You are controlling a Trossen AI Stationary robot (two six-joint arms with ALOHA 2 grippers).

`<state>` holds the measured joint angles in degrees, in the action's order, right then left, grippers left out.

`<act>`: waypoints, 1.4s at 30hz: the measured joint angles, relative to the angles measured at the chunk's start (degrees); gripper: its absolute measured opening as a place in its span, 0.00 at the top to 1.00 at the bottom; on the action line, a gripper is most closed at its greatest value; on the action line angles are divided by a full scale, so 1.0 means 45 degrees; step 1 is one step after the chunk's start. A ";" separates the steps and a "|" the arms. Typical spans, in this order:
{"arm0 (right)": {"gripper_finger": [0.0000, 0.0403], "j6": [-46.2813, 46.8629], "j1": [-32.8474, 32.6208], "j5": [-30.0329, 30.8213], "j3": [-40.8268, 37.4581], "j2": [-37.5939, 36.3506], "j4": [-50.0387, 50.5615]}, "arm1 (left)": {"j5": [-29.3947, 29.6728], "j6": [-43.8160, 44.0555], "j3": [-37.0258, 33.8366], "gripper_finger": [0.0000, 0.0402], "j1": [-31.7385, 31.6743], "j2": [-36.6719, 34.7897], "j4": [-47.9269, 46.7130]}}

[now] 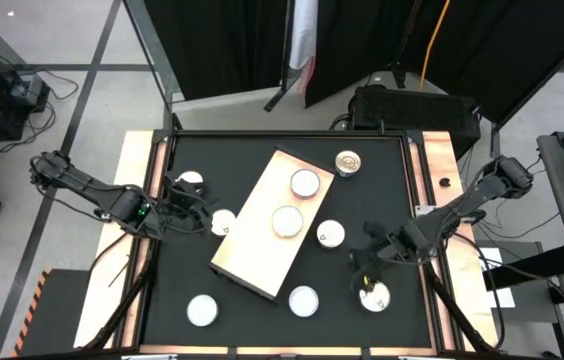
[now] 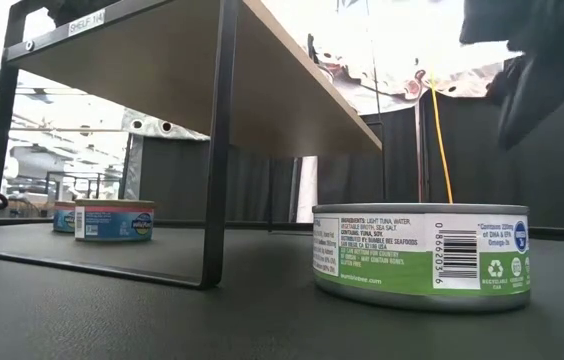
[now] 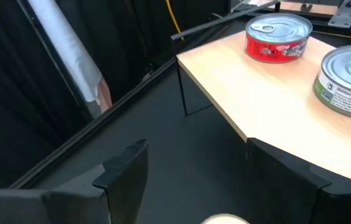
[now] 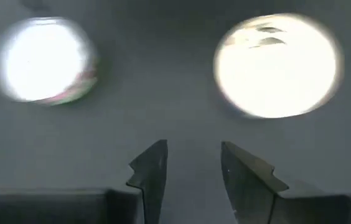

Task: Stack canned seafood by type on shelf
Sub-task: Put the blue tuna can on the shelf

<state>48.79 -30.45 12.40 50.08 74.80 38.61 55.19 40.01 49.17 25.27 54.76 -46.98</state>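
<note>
The shelf [image 1: 262,235], a pale wooden board on black legs, stands slantwise mid-table. Two tins [image 1: 305,183] [image 1: 287,220] sit on its top; in the left wrist view one is red-labelled [image 3: 278,38] and one green-labelled [image 3: 350,81]. More tins rest on the black tabletop, among them a golden-topped one [image 1: 348,162] at the far side. My left gripper [image 3: 194,149] hangs open left of the shelf, near two tins [image 1: 191,181] [image 1: 223,222]. My right gripper [image 4: 193,146] is open above the table at the near right, over a green-labelled tin [image 2: 422,255], holding nothing.
Other loose tins lie at the table's near side [image 1: 202,310] [image 1: 303,300] and just right of the shelf [image 1: 331,234]. The shelf's black leg frame [image 2: 217,150] stands on the table. A raised wooden rim [image 1: 147,200] edges the tabletop.
</note>
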 joint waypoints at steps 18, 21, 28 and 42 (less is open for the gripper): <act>0.64 0.4109 -0.3756 -0.2569 0.1478 0.2210 0.2616 | 0.0746 -0.1697 0.0000 0.33 0.0002 -0.0010 0.0010; 0.64 0.4710 -0.4215 -0.2819 0.1478 0.2236 0.2619 | 0.0894 -0.2002 0.0000 0.33 0.0002 -0.0010 0.0015; 0.69 0.4379 -0.5460 -0.2840 0.1493 0.2651 0.0931 | 0.1027 -0.2347 0.0000 0.33 0.0002 -0.0010 0.0024; 0.91 0.4912 -0.5592 -0.2481 0.1488 0.3478 0.1710 | 0.1493 -0.2328 0.0000 0.33 -0.0003 -0.0015 0.0054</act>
<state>70.89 -55.61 1.23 56.77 90.45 46.31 61.91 29.54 49.17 25.26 54.70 -46.74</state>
